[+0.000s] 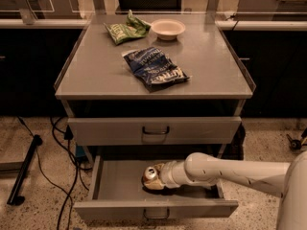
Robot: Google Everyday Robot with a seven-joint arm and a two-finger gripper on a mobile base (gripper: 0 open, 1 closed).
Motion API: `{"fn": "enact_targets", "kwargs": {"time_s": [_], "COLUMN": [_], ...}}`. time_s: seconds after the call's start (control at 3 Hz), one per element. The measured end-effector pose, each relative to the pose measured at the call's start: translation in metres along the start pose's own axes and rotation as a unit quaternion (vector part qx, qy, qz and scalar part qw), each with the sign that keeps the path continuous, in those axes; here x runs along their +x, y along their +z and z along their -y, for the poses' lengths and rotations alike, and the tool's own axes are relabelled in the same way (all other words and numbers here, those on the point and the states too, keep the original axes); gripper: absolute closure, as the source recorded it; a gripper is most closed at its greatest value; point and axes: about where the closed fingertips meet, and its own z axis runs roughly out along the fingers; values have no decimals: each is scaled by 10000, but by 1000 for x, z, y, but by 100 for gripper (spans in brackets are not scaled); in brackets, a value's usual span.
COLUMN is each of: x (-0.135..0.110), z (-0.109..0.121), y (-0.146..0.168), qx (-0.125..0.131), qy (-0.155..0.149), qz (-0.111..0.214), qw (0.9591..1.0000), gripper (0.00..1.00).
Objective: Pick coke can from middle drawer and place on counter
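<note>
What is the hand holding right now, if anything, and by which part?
It cannot be told. The hand is inside the open middle drawer, against the coke can at its side, but a closed hold is not visible.

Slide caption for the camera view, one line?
Pincer at the coke can inside the open middle drawer; blue snack bag, green snack bag and bowl on the counter above.

Arm (240, 172): single, white; enters from lower right, reaches leftward, near horizontal, low in view; thick rounded forearm, narrowing to a ringed wrist (169, 175); gripper (153, 181): tan, at the arm's left end, inside the open middle drawer (115, 186), right at the coke can (150, 173); body shell (293, 195): white, at right edge.
</note>
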Motion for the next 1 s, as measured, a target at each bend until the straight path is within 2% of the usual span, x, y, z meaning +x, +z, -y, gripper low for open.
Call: {"fn": "enact_targets", "kwargs": {"time_s": [0.33,0.67,1.0], "x": [0,0,-2], "z": [0,0,-7], "y": [0,0,-8], "qx": [0,0,-152], "qy": [0,0,-103], "qz": [0,0,102], "qw": [10000,10000,9998], "gripper": [100,100,100]}}
